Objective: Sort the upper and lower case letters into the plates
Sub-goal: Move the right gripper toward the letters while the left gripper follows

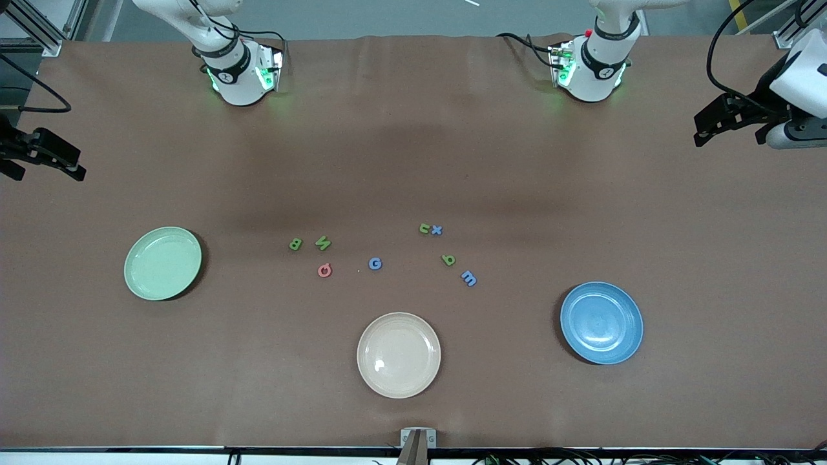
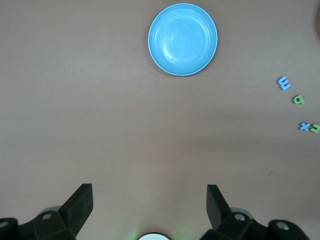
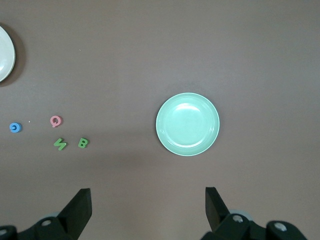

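1. The opening step is being faced: none of the eight letters is yet lying in a plate, and both arms are being held back at the ends of the table, waiting.
2. The left gripper [image 2: 149,210] is being held high over bare tabletop at the left arm's end, its fingers spread wide apart with nothing between them.
3. The right gripper [image 3: 148,212] is being held likewise over the right arm's end, fingers wide apart and empty.
4. Ahead of the left gripper the blue plate [image 2: 183,39] is being seen, empty; off to one side of it lie the small letters: the blue m [image 2: 284,83], the green q-like letter [image 2: 298,100], and the blue x [image 2: 304,126] touching the green n [image 2: 314,128].
5. Ahead of the right gripper the green plate [image 3: 187,124] is sitting empty; beside it, well apart, lie the capitals: B [image 3: 83,143], N [image 3: 60,144], the pinkish Q [image 3: 55,120] and the blue G [image 3: 15,127].
6. The cream plate [image 1: 398,354] (no part of the sort, apparently) is lying nearer the front camera than the letters.
7. Next, a gripper is probably to be lowered over its closest letter; since the pieces are tiny and flat, a careful, low pinch is being called for, and the touching x and n may be disturbed together.
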Controlling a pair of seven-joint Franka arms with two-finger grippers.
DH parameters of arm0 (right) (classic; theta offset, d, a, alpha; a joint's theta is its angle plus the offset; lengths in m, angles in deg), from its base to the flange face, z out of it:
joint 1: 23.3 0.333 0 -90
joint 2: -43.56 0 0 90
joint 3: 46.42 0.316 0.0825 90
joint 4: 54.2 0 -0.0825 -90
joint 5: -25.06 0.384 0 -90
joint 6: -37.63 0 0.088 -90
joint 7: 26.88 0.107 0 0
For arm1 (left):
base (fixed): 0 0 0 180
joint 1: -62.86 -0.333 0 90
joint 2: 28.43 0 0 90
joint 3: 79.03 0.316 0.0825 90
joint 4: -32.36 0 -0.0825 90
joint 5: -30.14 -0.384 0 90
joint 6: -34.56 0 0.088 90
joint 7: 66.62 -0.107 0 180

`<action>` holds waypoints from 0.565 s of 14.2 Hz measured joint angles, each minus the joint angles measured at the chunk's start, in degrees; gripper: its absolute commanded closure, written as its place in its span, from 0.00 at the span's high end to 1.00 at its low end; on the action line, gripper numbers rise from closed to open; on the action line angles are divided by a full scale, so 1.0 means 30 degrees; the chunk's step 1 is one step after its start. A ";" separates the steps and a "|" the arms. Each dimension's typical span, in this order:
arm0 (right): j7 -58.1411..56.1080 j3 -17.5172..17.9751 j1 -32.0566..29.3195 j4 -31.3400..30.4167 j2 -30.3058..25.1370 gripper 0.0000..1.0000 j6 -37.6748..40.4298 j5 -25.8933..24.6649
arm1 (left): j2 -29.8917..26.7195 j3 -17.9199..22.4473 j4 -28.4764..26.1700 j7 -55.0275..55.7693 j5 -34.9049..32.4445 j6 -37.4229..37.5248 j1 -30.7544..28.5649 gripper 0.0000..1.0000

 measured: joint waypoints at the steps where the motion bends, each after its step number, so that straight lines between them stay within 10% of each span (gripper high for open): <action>1: 0.0000 0.0001 0.0000 0.0000 0.0000 1.00 0.0000 0.0000 | 0.0002 -0.0004 0.0008 0.0000 0.0000 0.0000 0.0013 1.00; 8: -0.0003 0.0073 0.0182 -0.0016 0.0178 1.00 -0.0014 0.0051 | 0.2438 -0.0531 0.1236 -0.0120 0.0241 -0.0292 0.0523 1.00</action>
